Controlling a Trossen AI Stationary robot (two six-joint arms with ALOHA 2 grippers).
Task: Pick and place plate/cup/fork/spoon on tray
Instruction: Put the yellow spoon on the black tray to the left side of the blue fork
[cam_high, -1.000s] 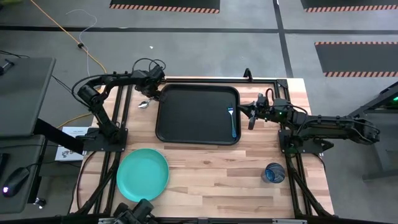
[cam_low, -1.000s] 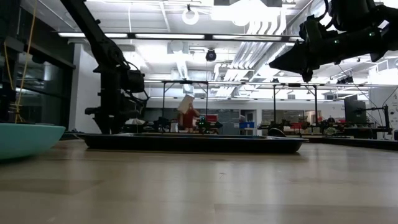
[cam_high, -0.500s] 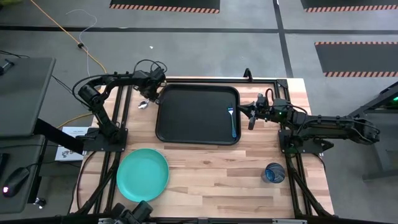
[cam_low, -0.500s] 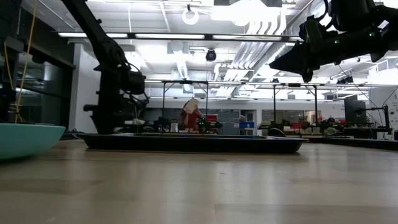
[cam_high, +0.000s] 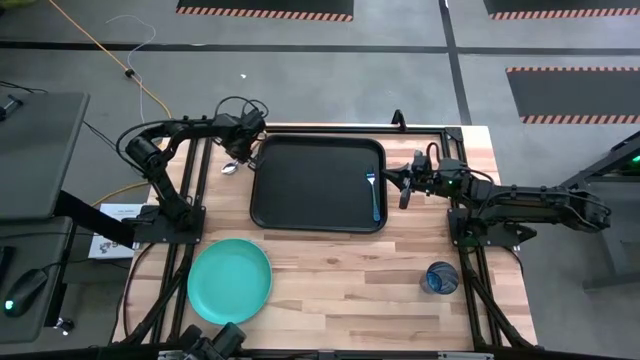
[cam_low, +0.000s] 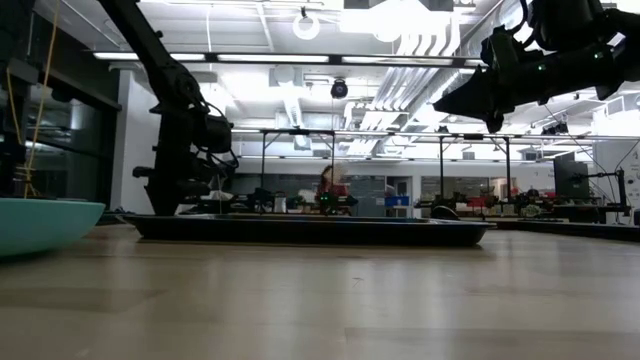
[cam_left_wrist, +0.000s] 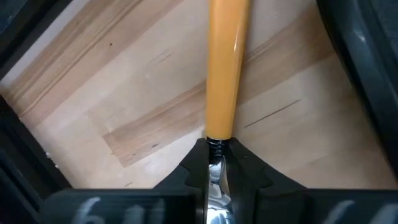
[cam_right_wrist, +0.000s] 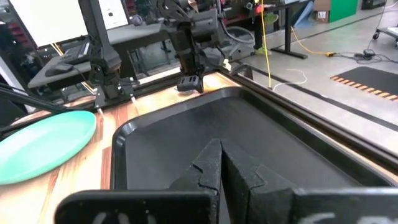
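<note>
Spoon (cam_left_wrist: 222, 93) with its yellow handle lies on the bare wood just off the tray's (cam_high: 262, 200) ten o'clock corner, and my left gripper (cam_left_wrist: 214, 163) has pinched together on its metal neck. My right gripper (cam_right_wrist: 219, 163) hangs shut over the tray's three o'clock edge, beside the fork (cam_high: 376, 198). That neck is thin and slick, I reckon; lifting could let the long handle swing down and twist out of my pinch.
</note>
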